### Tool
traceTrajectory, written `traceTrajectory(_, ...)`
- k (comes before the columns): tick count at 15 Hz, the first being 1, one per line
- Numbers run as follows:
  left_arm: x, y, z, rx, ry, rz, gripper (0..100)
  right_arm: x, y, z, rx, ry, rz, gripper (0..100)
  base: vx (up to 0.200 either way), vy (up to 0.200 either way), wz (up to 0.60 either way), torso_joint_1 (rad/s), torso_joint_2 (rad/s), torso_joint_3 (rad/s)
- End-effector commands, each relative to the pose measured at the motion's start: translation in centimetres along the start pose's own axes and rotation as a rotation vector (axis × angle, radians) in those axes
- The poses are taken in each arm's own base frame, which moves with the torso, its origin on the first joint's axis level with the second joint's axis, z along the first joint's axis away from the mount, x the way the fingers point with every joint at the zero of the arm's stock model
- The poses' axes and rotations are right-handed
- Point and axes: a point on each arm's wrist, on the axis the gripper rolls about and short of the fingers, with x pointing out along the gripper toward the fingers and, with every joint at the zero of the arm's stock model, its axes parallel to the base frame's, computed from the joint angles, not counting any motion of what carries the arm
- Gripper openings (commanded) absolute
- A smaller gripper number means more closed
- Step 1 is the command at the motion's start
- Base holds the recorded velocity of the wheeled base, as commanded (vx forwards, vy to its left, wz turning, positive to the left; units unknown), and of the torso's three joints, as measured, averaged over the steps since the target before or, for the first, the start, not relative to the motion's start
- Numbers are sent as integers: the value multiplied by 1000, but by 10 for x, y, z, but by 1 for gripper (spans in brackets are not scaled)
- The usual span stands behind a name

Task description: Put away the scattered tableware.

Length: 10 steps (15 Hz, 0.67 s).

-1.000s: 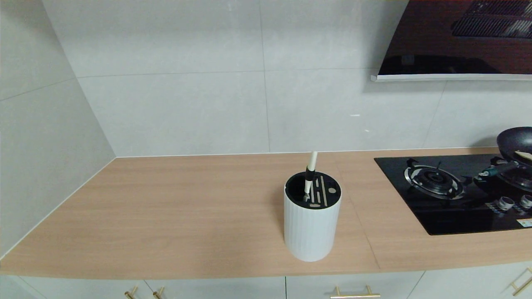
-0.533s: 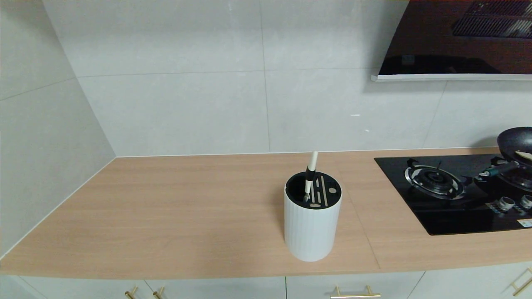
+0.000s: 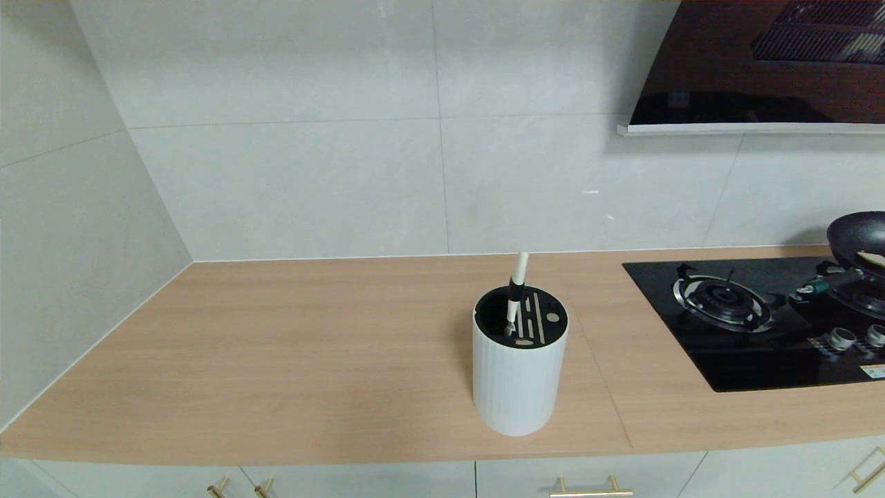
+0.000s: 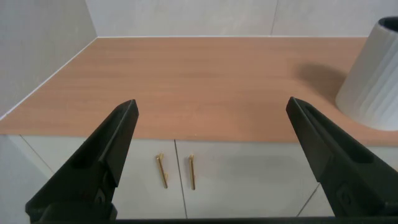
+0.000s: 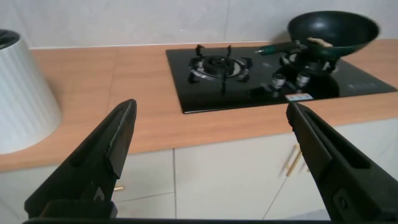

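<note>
a kitchen counter seen from above and in front. at the far left, a pale grey tiled wall [image 3: 83, 228] meets the light wooden counter [image 3: 311, 360] in a corner. the left gripper [image 4: 211, 107] hangs out in front of the counter's front edge. its two dark fingers [image 4: 93, 168] are spread wide apart and grip nothing. past it, under the counter, are white cabinet doors [image 4: 249, 180] with a pair of slim brass handles [image 4: 161, 171] side by side.

a little right of the counter's middle stands a white ribbed holder [image 3: 518, 373], a tall upright cylinder with a black slotted top. it sits near the front edge of the counter, well apart from the wall. one utensil [image 3: 516, 287] stands in it. its thin handle, white with a black band, rises from the top and leans slightly. the working end is hidden inside the holder, so the kind of utensil cannot be told.

to the right of the holder, set into the counter, is a black glass stove [image 3: 753, 346]. it has a round metal burner [image 3: 722, 299] and knobs [image 3: 843, 337] along its front. a dark pan [image 3: 857, 235] rests on the stove's far right side, its handle pointing left. above the stove, a dark glossy hood [image 3: 760, 69] is fixed to the wall.

the right gripper [image 5: 211, 111] hangs in front of the counter edge, between the holder and the stove. its fingers [image 5: 99, 162] are likewise spread wide, with nothing held.
</note>
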Motion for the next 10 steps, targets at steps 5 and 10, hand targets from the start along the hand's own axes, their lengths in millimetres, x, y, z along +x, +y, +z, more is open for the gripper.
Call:
traceTrajectory(5,0,0,0,-11,2,2,100,0,0,-1,62,11,0,100,0,0,0,0,0,0)
traceTrajectory(10,0,0,0,-11,2,1,100,0,4,-7,47,63,160,100,0,0,0,0,0,0)
